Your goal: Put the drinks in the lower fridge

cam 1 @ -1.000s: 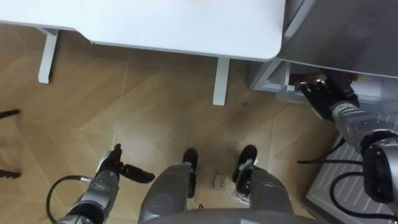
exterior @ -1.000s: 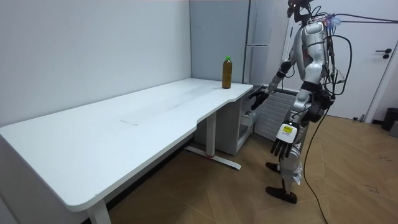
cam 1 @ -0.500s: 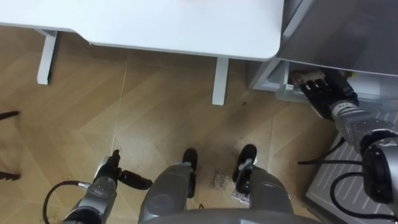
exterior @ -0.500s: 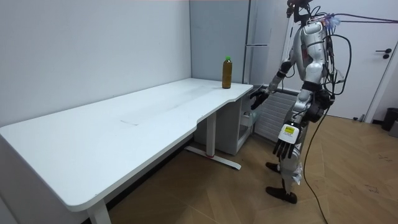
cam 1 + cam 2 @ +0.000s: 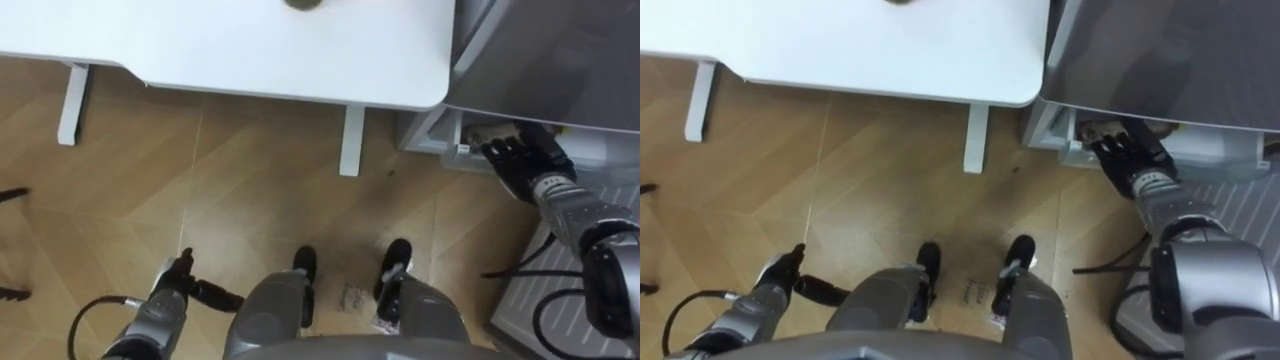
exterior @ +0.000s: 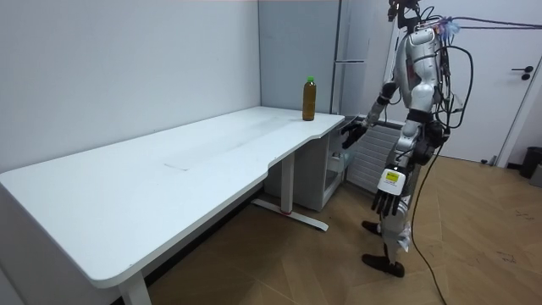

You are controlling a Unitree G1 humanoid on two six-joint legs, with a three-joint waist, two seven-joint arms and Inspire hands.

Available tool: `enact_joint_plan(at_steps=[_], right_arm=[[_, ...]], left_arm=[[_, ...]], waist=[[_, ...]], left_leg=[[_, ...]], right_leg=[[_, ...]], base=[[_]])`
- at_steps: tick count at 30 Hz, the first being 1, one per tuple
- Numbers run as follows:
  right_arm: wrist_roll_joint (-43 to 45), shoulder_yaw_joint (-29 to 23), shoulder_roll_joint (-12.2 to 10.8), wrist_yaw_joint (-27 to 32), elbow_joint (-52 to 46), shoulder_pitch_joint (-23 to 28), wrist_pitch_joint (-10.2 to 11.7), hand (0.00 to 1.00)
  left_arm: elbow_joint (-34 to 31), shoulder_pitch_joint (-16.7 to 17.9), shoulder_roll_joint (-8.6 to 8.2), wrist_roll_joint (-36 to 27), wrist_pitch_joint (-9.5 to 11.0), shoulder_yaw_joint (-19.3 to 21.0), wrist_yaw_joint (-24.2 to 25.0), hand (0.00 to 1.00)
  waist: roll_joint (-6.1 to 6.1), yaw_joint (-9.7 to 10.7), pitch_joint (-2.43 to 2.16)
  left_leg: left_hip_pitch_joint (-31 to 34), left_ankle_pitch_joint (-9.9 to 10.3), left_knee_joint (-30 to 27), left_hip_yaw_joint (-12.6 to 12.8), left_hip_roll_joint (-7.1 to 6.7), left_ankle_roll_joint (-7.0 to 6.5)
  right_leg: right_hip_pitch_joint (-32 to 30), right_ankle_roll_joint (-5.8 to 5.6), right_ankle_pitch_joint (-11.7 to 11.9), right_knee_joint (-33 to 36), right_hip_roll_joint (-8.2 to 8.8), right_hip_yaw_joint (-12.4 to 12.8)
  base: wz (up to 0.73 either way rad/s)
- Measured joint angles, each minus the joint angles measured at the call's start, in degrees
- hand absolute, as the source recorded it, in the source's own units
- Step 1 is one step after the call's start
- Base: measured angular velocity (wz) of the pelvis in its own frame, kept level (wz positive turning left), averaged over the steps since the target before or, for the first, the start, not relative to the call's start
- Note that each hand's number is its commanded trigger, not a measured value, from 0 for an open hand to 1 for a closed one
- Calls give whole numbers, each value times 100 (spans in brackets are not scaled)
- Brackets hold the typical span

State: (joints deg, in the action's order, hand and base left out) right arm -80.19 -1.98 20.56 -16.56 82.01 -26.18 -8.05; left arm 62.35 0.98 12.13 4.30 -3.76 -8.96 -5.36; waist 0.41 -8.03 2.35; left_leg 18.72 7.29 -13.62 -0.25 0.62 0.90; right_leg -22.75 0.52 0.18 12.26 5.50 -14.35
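Note:
A brown drink bottle [image 6: 310, 99] with a green cap stands upright near the far end of the white table [image 6: 169, 174]; its base just shows at the top edge of the left eye view [image 5: 300, 4]. I stand at the table's end, facing the grey fridge [image 5: 560, 50]. My right hand [image 5: 515, 158] reaches to the rim of the lower fridge compartment [image 5: 440, 135], fingers straight and holding nothing. My left hand [image 5: 183, 283] hangs open at my side, well apart from the bottle.
The table's white leg [image 5: 348, 140] stands just left of the fridge opening. A ribbed pale panel [image 5: 560, 290] lies low on my right beside the fridge. Wooden floor [image 5: 200, 200] is open on my left. A white door [image 6: 525, 102] is behind me.
The head view has tipped up slightly, bringing the bottle's base into sight. My right hand has stayed at the lower fridge opening with its fingers still open. The left arm has swung a little.

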Motion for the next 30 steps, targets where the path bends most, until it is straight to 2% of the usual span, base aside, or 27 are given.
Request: enact_joint_plan(at_steps=[4,6,10,12,13,15,18,21,24,28,30], right_arm=[[-1,16,3,-188,-322,502,17,0],[67,26,-7,-263,-426,757,96,0],[325,258,-168,-362,-432,1130,236,0],[551,300,-388,-375,-467,1418,236,0],[616,298,-427,-386,-451,1475,221,0],[831,313,-510,-438,-447,1819,220,0],[1162,357,-607,-461,-460,2167,280,0],[1743,469,-721,-466,-424,2521,334,0],[2097,537,-848,-402,-409,2735,333,0],[2676,580,-948,-270,-357,2799,345,0],[3247,585,-983,-201,-341,2800,350,0]], left_arm=[[61,122,46,-39,11,2,1,0],[189,117,56,-35,40,3,-3,0],[364,128,66,-25,92,4,-51,0],[366,188,65,-32,136,14,-71,0],[365,212,62,-30,137,18,-70,0],[343,319,46,-11,135,117,-74,0],[328,476,38,38,133,291,-159,0],[331,636,-20,44,131,440,-197,0],[338,676,-75,42,131,445,-195,0],[329,692,-143,38,134,471,-194,0],[340,710,-193,33,139,591,-195,0]], waist=[[12,69,-14],[2,94,-20],[-51,186,-52],[-103,257,-88],[-110,288,-93],[-163,323,-164],[-223,363,-221],[-224,449,-232],[-217,478,-223],[-197,515,-207],[-211,592,-203]], left_leg=[[-245,28,169,19,-8,-28],[-423,22,282,77,-14,-36],[-756,27,431,173,6,-39],[-927,92,449,204,47,-46],[-966,102,453,205,54,-43],[-1204,154,501,222,78,-39],[-1423,239,499,269,120,-33],[-1641,354,468,272,161,-26],[-1758,391,468,275,171,-27],[-1928,395,534,311,173,-29],[-1962,395,541,315,173,-30]], right_leg=[[179,-59,-45,-63,-1,11],[279,-81,-73,-66,7,28],[555,-114,-149,-100,-21,82],[738,-120,-156,-189,-76,88],[804,-120,-156,-226,-88,82],[1029,-139,-187,-273,-129,122],[1291,-149,-195,-385,-190,160],[1557,-171,-217,-455,-236,160],[1677,-184,-248,-462,-248,167],[1799,-197,-283,-456,-254,215],[1828,-199,-286,-455,-254,211]], base=[[-2],[-10],[-8],[-7],[0],[-9],[-9],[0],[0],[-3],[0]])
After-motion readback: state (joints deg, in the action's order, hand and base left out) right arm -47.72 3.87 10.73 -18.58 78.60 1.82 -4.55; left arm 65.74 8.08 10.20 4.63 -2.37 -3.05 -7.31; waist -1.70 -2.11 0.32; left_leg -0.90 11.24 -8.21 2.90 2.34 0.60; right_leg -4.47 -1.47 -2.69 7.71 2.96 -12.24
